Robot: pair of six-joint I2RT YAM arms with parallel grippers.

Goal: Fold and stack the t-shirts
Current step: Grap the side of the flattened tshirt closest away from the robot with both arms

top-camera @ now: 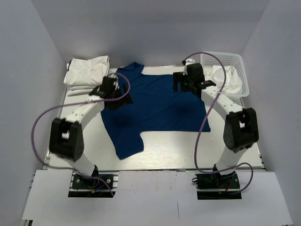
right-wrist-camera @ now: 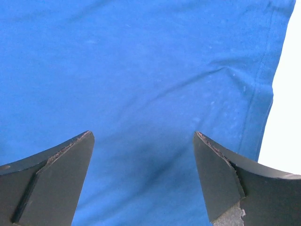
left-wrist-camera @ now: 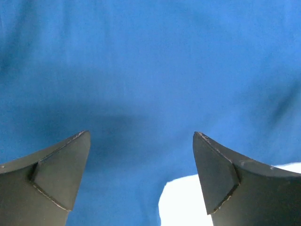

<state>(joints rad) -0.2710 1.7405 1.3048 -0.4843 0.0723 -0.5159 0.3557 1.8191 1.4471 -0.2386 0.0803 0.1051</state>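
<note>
White walls close off three sides of the table (top-camera: pixel 178 153), and on it we find both arms reaching over one garment. Our left fingers (left-wrist-camera: pixel 51 169) stand wide apart with nothing between them, looking down at a slant on blue cloth, a sliver of bare table showing at the bottom of the gap. Our right fingers (right-wrist-camera: pixel 51 169) are spread just as wide and also hold nothing; under them lies flat blue fabric, with the stitched hem running down the right of that view and bare table beyond it. Neither pair touches the cloth. The blue t-shirt (top-camera: pixel 155 101) lies spread in the middle of the table, nearer the far edge, with one sleeve pointing to the near edge and the hem facing the right edge. We judge the step in hand to be taking hold of it for a fold. To do that well, we would come down on matching spots along one side, pinch both layers cleanly, and lift evenly so the fold line stays straight. Outward, folded white t-shirts (top-camera: pixel 87 70) sit stacked at the far left corner, and a white mesh basket (top-camera: pixel 233 60) holding white cloth stands at the far right corner.
</note>
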